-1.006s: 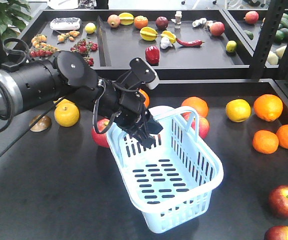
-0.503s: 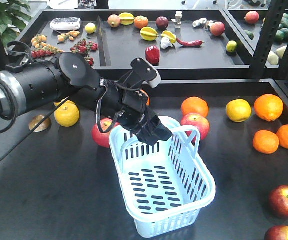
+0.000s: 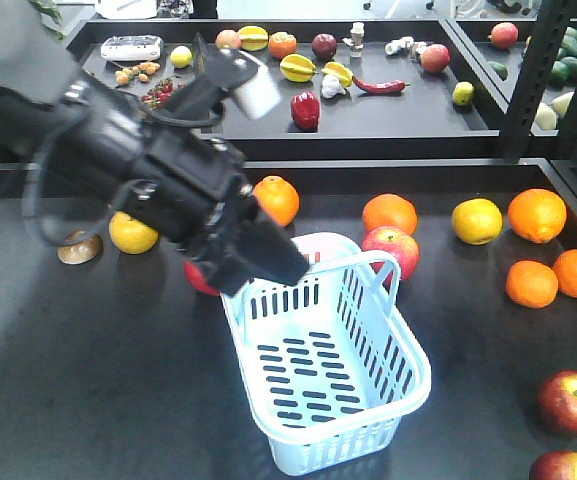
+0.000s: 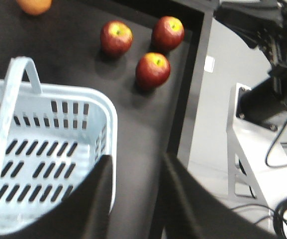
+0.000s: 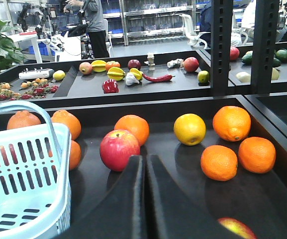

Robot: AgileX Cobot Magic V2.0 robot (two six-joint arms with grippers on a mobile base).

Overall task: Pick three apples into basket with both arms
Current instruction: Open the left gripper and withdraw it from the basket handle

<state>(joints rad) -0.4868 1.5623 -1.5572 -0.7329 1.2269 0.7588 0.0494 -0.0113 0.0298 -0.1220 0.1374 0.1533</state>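
One thick black robot arm (image 3: 118, 160) stretched in from the left of the front view, blurred, with the left gripper (image 3: 268, 262) low at the far-left corner of the pale blue-white slotted plastic basket (image 3: 338, 445). Half hidden behind that gripper, a dark red apple (image 3: 198, 278) on the black tabletop (image 3: 88, 400). Just beyond the basket's raised loop handle (image 3: 380, 262), a second red apple (image 3: 396, 250), just in front of a bright round orange (image 3: 389, 212). Further right, past open tabletop, two more red apples (image 3: 571, 402) hard by the picture's lower right corner, well apart from basket and gripper alike. Wide bare table to the left of the basket and in front of it.

Left wrist view: basket at left, handle upright. Left gripper's fingers (image 4: 96, 199) spread, bare table between them, the one nearer the basket overlapping its rounded corner, contact not clear. Above and to the right, a cluster of three dark red apples (image 4: 152, 69), well ahead of the fingertips and close to the table's right edge, with the drop just beyond.

Right wrist view: basket wall at far left, then a red-and-yellow apple (image 5: 119, 149) just ahead of the right gripper (image 5: 144, 164), slightly to its left, not touching. Right fingers (image 5: 133, 199) clenched together, only a thin seam showing. To the right, a yellow round fruit (image 5: 189, 128) and three oranges (image 5: 232, 123), with a dark lane of bare table between apple and citrus.
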